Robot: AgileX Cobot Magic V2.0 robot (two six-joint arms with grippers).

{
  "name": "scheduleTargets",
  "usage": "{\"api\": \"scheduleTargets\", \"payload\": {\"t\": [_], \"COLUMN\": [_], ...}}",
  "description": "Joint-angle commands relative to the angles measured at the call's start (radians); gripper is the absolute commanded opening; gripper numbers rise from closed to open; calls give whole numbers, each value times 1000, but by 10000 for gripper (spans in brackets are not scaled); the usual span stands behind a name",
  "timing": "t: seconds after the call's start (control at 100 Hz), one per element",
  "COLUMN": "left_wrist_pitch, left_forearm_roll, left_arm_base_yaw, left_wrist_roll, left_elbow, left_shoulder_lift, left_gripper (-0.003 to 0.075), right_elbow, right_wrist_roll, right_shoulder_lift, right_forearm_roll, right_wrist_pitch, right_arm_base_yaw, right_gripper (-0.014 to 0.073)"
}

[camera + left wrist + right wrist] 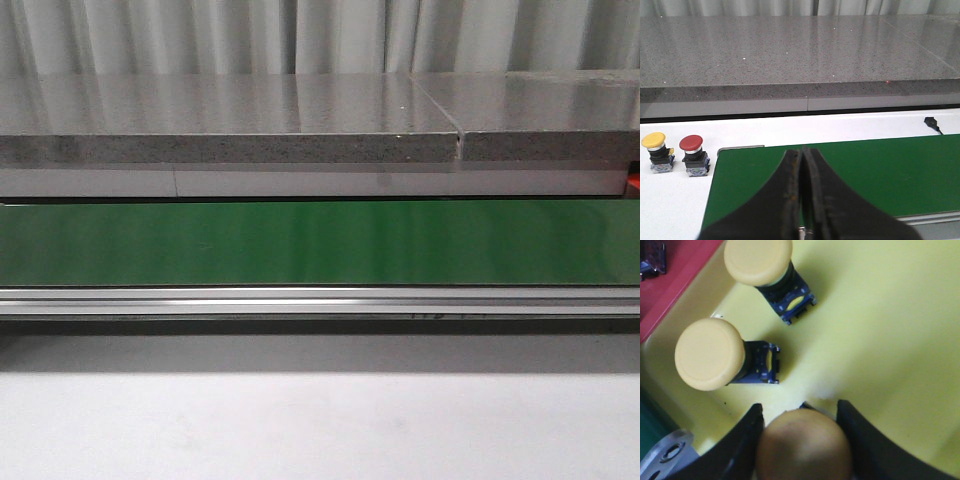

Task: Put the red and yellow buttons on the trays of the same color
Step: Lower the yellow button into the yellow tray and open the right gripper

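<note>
Left wrist view: yellow button (653, 140) and red button (691, 143) upright side by side on white table (840, 127), just beside end of green belt (880, 170). Left gripper (801, 165) clenched, fingers pressed together, nothing between, hovering over belt.

Front view: belt (320, 243) only, grey stone slab (230, 120) behind.

Right wrist view: right gripper (801, 432) grasping yellow-capped button (802, 445) above yellow tray (880, 330). Two yellow buttons (710, 354) (758, 261) tipped over inside tray. Red tray (675, 280) adjoining.

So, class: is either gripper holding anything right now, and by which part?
The right gripper holds a yellow button, its fingers either side of the cap, above the yellow tray. The left gripper is shut on nothing.
</note>
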Motion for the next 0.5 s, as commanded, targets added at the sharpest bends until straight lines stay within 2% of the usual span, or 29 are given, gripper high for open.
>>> {"api": "scheduleTargets", "payload": {"t": [0.0,0.29,0.39,0.49], "left_wrist_pitch": [-73,-73,-73,-73], "left_forearm_roll": [-10,-10,-10,-10], "left_arm_base_yaw": [-6,-6,-6,-6], "left_wrist_roll": [3,3,3,3], "left_elbow": [-25,-25,-25,-25], "left_shoulder_lift": [6,6,6,6], "left_gripper": [-19,-19,-19,-19], "right_elbow": [-25,-25,-25,-30], "right_wrist_roll": [0,0,0,0], "right_shoulder_lift": [-3,33,33,33], "right_forearm_roll": [12,12,12,12], "right_wrist_pitch": [-56,-50,-46,-33], "right_arm_base_yaw": [-4,-4,-4,-4], "right_gripper": [199,206,281,431]}}
